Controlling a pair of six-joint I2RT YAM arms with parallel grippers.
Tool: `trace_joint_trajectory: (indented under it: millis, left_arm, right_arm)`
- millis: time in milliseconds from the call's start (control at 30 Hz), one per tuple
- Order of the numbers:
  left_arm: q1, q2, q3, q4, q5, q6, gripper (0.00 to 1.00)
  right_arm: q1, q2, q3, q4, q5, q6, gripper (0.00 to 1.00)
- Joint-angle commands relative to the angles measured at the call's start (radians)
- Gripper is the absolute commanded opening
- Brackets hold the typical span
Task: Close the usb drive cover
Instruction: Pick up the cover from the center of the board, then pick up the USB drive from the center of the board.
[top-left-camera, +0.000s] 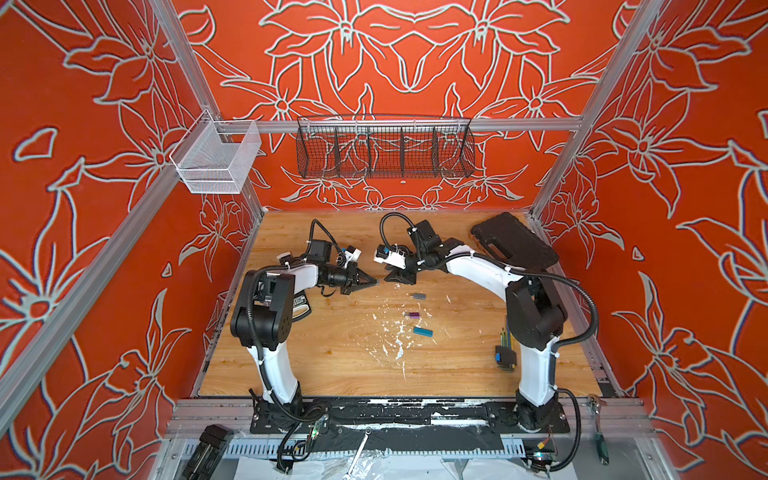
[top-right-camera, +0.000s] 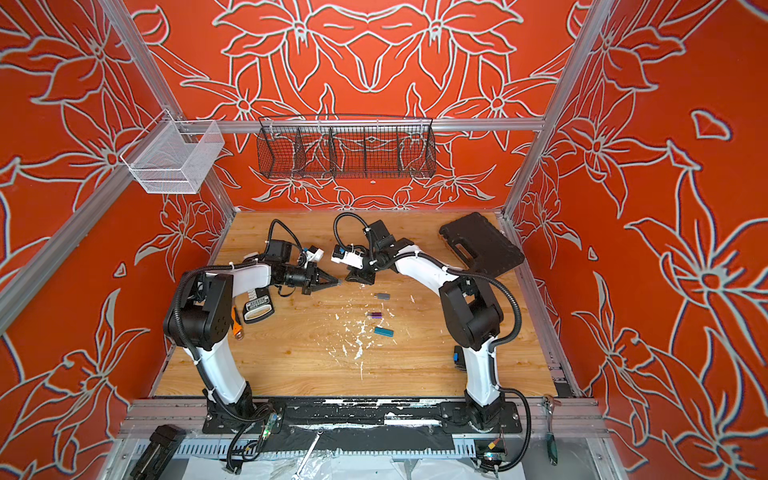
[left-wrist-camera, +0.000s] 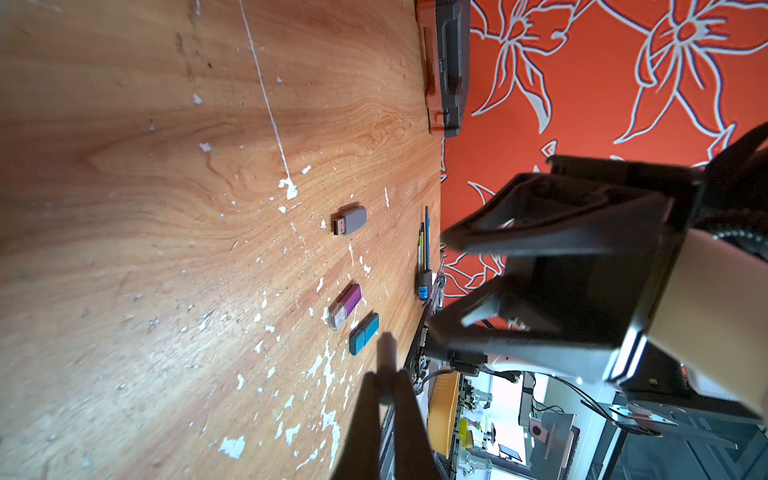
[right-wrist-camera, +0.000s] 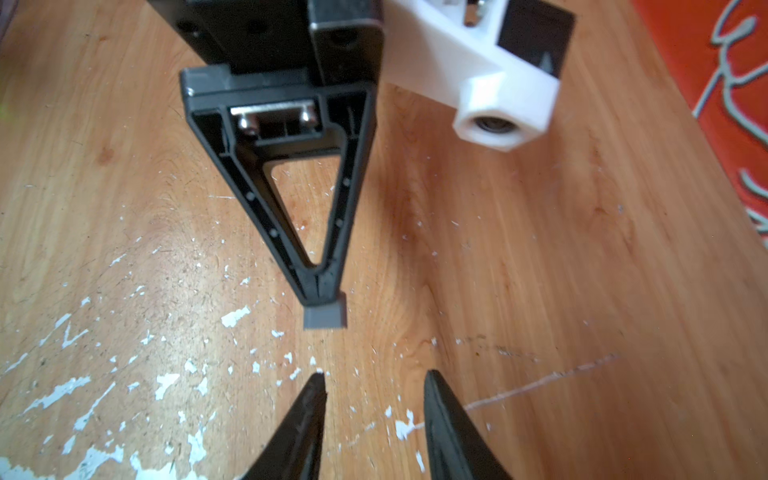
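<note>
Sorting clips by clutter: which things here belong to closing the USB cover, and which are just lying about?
Job in hand:
- grey drive, plug bare
- grey cap, pinched in the left gripper

Lying about:
- purple drive and teal drive, both capped
- black case
- hex keys

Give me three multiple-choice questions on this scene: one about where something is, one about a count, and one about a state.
1. Where is the grey cap? A. fitted on its drive B. lying loose C. pinched in the left gripper
2. How many USB drives lie on the table? A. two B. three C. five
3. The grey drive has its connector: A. bare B. capped C. hidden

Key: 1 C, the cap sits between the fingertips. 2 B, grey drive, purple drive, teal drive. 3 A, the metal plug shows.
</note>
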Motion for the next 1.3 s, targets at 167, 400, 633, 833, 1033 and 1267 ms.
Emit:
trace_joint_trajectory:
  millis: [167, 400, 633, 833, 1033, 1267]
  left_arm:
    - [-0.005, -0.011, 0.022, -0.021, -0.007, 0.018, 0.00]
    - [-0.004, -0.019, 0.026, -0.017, -0.018, 0.014, 0.00]
    - [-0.005, -0.024, 0.022, -0.021, -0.021, 0.013, 0.00]
    - [-0.005, -0.033, 0.020, -0.024, -0.024, 0.013, 0.00]
    - [-0.005, -0.038, 0.027, -0.031, -0.024, 0.013, 0.00]
    - [-0.005, -0.035, 0.032, -0.043, -0.021, 0.017, 0.00]
  right_arm:
    - [-0.081, -0.092, -0.089, -0.229, 0.160, -0.083, 0.41]
    - [-0.087, -0.100, -0.179, -0.324, 0.257, -0.118, 0.41]
    - [-0.086, -0.029, -0.162, -0.340, 0.283, -0.125, 0.42]
    - [-0.083, 0.056, -0.078, -0.351, 0.280, -0.102, 0.42]
    - [-0.077, 0.094, -0.059, -0.325, 0.269, -0.094, 0.43]
    - [-0.070, 0.134, -0.038, -0.326, 0.282, -0.092, 0.43]
